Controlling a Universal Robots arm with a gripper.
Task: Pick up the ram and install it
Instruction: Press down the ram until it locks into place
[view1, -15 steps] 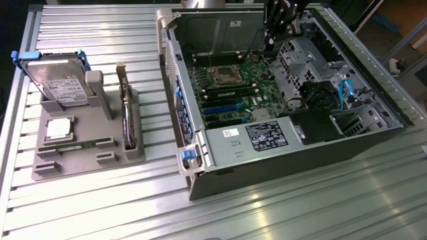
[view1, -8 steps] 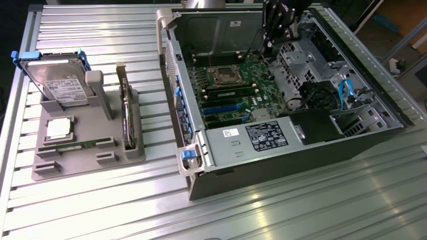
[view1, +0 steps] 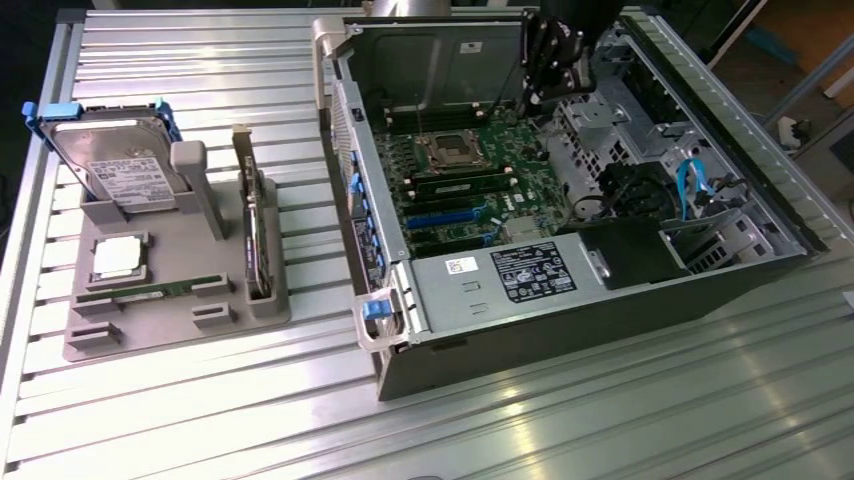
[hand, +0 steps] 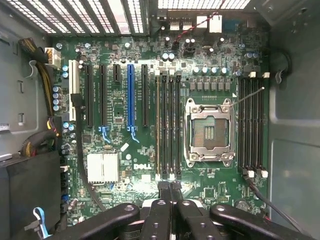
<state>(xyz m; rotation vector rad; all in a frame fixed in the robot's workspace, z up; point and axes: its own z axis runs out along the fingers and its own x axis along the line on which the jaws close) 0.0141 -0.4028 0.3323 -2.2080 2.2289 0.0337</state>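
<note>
Ribbed aluminium decking (view1: 534, 430) served as the workbench, with a grey moulded plastic tray (view1: 174, 330) toward the exterior view's left and an open black tower computer case (view1: 574, 330) toward its right. From where I stood, the long thin green memory stick with its row of dark chips, the ram (view1: 134, 292), stood on its long edge in the slotted holders along the tray's near edge. A silver boxy hard drive (view1: 120, 170) was propped behind it, and a dark expansion card (view1: 254, 240) stood on edge just beside.

Inside the case, the black two-fingered gripper (hand: 169, 189) hung over the green motherboard (hand: 115, 112), near the end of the black memory slots (hand: 171, 125). Its jaws were pressed together with nothing between them, and it was well apart from the ram.

By my reckoning the pick-up had not been made. To do it well, the fingers would want to take the stick by its flat faces and square to the holders. It should lift straight out and stay clear of the upright card. I could see that one memory slot was already filled.
</note>
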